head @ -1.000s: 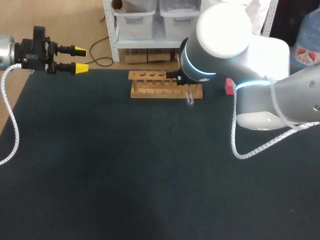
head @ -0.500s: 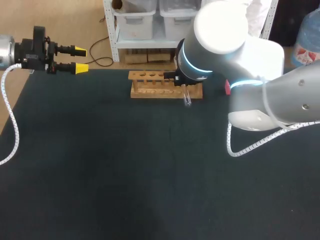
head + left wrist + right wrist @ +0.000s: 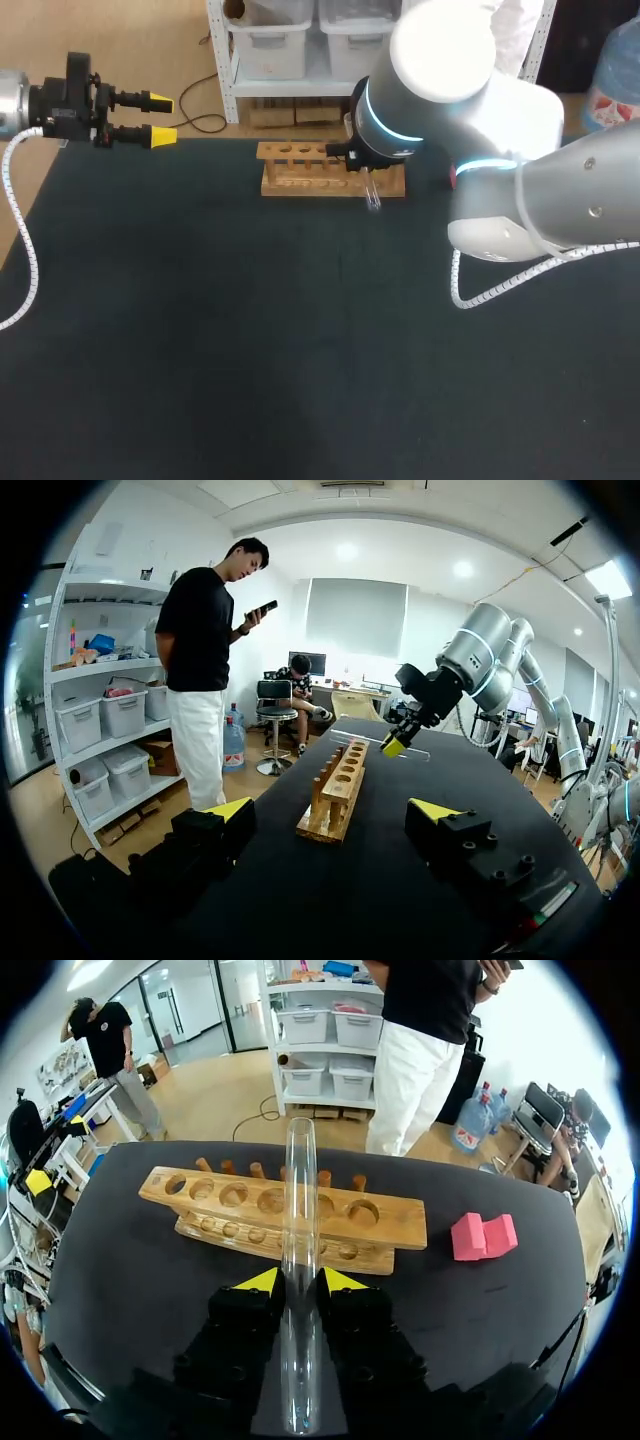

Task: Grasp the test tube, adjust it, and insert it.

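Left gripper [image 3: 162,118] sits at the table's [image 3: 250,350] far left edge, well away from everything else. Its fingers are spread wide with nothing between them, as the left wrist view also shows [image 3: 333,812]. The wooden rack [image 3: 300,170] stands at the table's far side near the middle, with a row of round holes along the top [image 3: 250,1210]. The right arm comes in from the right, and its gripper is at the rack's right end. The right gripper [image 3: 297,1280] is clamped narrow on the clear test tube [image 3: 300,1260], a yellow tip on each side. The tube runs out ahead of the fingers across the rack and is not in any hole. From the left wrist it is held off the table above the rack's far end [image 3: 360,742]. In the head view both its ends show. A pink block [image 3: 483,1235] lies on the table just right of the rack.
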Motion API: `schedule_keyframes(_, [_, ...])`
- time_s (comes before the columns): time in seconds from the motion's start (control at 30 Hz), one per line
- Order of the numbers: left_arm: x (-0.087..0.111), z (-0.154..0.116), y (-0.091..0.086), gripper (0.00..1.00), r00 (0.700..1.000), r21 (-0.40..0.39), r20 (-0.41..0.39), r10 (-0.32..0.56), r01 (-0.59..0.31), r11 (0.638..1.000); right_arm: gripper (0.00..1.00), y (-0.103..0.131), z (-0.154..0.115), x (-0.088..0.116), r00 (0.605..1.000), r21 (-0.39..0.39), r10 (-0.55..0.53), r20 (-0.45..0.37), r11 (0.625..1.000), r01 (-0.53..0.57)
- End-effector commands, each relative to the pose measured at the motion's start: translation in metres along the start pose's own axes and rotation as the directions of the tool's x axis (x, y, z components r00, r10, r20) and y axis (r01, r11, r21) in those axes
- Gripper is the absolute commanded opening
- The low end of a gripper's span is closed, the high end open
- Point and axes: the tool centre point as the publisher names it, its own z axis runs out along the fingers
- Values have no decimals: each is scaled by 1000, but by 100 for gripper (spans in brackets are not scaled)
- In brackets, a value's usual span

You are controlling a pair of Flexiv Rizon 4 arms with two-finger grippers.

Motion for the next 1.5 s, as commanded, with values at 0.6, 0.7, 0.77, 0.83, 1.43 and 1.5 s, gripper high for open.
schedule_keyframes(0.6, [1,0,-2,100,1000,-4,2,2,-2,1000,0,5,19,8,997,-70,-3,-83,998,-3])
schedule_keyframes(0.7, [1,0,-2,100,1000,-4,2,2,-2,1000,0,5,21,9,996,-75,-3,-91,997,-4])
schedule_keyframes(0.77, [1,0,-2,100,1000,-4,2,2,-2,1000,0,5,22,9,995,-78,-5,-95,997,-2])
schedule_keyframes(0.83, [1,0,-2,100,1000,-4,2,2,-2,1000,0,5,22,9,995,-81,-6,-98,997,-2])
schedule_keyframes(1.43, [1,0,-2,100,1000,-4,2,2,-2,1000,0,1,-24,11,998,4,50,-45,999,-50])
schedule_keyframes(1.5, [1,0,-2,100,1000,-4,2,2,-2,1000,0,-1,-30,10,998,23,51,-37,999,-50])
